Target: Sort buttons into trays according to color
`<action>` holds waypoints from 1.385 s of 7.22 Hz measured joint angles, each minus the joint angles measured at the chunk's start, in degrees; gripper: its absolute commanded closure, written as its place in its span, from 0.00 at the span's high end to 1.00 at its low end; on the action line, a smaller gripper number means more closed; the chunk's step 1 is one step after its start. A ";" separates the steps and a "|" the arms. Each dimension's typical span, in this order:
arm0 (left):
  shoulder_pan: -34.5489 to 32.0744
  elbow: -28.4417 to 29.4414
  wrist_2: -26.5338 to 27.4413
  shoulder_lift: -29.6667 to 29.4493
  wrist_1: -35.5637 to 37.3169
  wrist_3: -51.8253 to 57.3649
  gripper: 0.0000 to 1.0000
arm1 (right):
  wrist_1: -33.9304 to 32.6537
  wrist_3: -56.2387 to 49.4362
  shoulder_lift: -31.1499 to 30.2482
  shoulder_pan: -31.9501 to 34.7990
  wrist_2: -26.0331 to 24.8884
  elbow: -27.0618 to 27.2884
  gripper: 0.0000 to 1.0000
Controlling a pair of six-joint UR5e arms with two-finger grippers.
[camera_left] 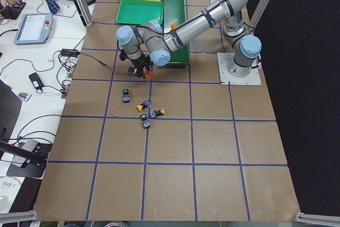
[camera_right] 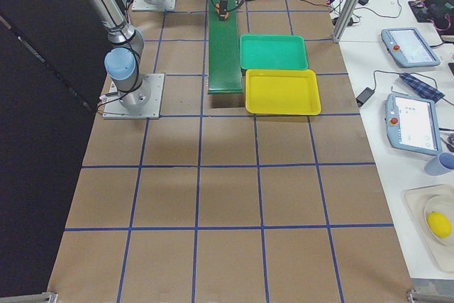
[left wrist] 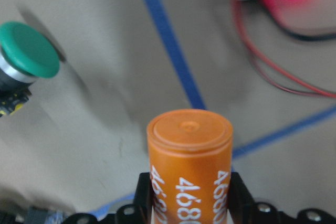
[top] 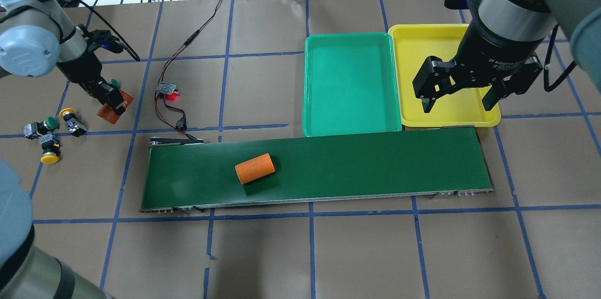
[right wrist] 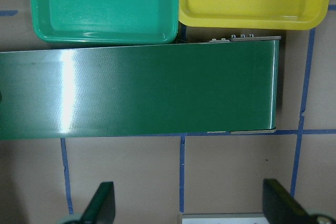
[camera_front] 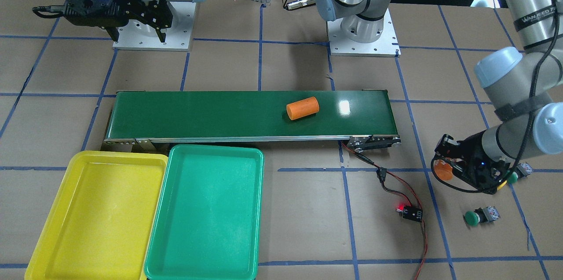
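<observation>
The left pincer (top: 114, 102) is clenched on an orange cylinder marked "4680" (left wrist: 190, 166), close above the worktop (top: 263, 92). One green-capped button (camera_front: 473, 217) lies just beside it, and three more buttons (top: 49, 132), two yellow-capped and one green-capped, cluster a little farther out at the worktop's left end. The right pincer (top: 458, 97) hangs released, jaws spread, high up across the conveyor belt from the yellow tray (top: 422, 30), which touches the green tray (top: 350, 36). Both trays sit against the conveyor belt (top: 375, 167), where a second orange cylinder (top: 254, 168) lies on its side, well apart from all four buttons.
</observation>
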 measured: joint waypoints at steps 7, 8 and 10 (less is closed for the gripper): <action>-17.10 -23.20 0.23 19.08 5.91 20.09 0.00 | 0.04 0.06 0.03 0.12 0.25 0.05 1.00; -17.02 -24.44 0.27 19.00 8.20 23.66 0.00 | 0.04 0.06 0.03 0.12 0.24 0.06 1.00; -16.83 -26.06 1.12 18.90 9.59 26.87 0.80 | 0.14 0.06 -0.01 0.12 0.23 0.03 1.00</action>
